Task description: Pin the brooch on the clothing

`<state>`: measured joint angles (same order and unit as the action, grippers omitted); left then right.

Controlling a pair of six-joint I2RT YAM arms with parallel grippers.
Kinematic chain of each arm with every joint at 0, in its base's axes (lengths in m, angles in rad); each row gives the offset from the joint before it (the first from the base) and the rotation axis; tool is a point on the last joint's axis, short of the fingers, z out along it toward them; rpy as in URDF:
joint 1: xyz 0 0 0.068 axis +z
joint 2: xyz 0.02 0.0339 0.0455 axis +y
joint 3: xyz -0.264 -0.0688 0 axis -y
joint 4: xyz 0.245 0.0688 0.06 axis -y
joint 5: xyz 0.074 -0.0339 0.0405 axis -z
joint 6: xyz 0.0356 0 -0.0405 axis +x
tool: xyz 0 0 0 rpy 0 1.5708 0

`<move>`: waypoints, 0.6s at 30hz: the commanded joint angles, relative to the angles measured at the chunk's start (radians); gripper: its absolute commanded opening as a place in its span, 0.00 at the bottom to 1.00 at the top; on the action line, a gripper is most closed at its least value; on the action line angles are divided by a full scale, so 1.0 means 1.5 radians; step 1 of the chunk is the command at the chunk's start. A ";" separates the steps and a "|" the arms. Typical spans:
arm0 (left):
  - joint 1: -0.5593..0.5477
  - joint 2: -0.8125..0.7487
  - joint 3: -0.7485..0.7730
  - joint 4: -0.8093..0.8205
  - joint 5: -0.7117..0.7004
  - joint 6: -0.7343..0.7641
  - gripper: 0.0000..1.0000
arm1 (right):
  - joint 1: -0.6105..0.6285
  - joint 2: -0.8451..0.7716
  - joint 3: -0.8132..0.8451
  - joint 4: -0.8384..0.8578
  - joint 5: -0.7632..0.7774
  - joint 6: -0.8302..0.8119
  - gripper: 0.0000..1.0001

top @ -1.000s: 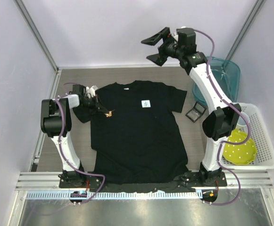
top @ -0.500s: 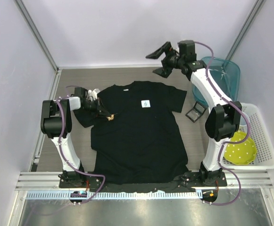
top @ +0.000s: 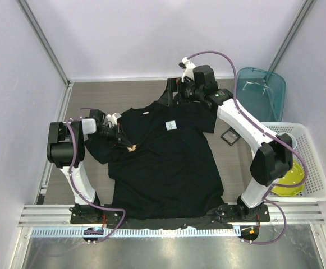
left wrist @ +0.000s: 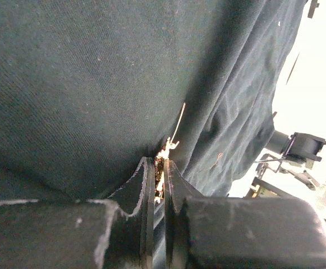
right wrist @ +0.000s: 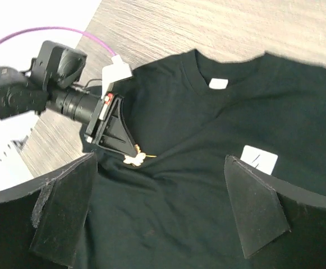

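Note:
The clothing [top: 163,168], a black T-shirt, lies flat on the table with a small white label [top: 173,125] on its chest. My left gripper [top: 125,144] is low over the shirt's left shoulder area and shut on the brooch [top: 131,148]. The golden-orange brooch [right wrist: 133,159] pokes out past the left gripper [right wrist: 130,150], touching the fabric [right wrist: 207,123]. Up close, the brooch [left wrist: 163,162] sits between the shut left gripper [left wrist: 157,163], its thin pin lying against the cloth [left wrist: 95,84]. My right gripper [top: 173,93] hovers open over the collar, and nothing sits inside this right gripper [right wrist: 160,210].
A small black box [top: 230,136] lies right of the shirt's sleeve. At the back right stands a teal bin [top: 261,89]. Against the right edge, a white basket [top: 314,168] holds a yellow-green plate [top: 290,184]. The white chest label [right wrist: 260,159] shows beside the right finger.
The right arm swung down from high at the back to over the shirt collar. The left gripper carried the brooch slightly nearer, and the shirt's left side bunched a little.

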<state>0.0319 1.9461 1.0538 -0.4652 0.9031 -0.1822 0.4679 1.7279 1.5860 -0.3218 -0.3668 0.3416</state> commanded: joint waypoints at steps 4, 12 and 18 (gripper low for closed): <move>0.003 -0.098 0.037 -0.018 -0.020 0.045 0.00 | 0.016 0.019 0.035 -0.035 -0.102 -0.263 1.00; 0.020 -0.135 0.018 0.058 -0.018 -0.032 0.00 | 0.096 0.131 0.091 -0.067 0.017 -0.257 0.92; 0.021 -0.103 0.029 0.079 -0.060 -0.051 0.00 | 0.105 0.181 0.085 -0.139 0.035 -0.333 0.68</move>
<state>0.0570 1.7721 1.0794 -0.3847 0.8448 -0.2455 0.6395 1.9999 1.7039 -0.4568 -0.3702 -0.0643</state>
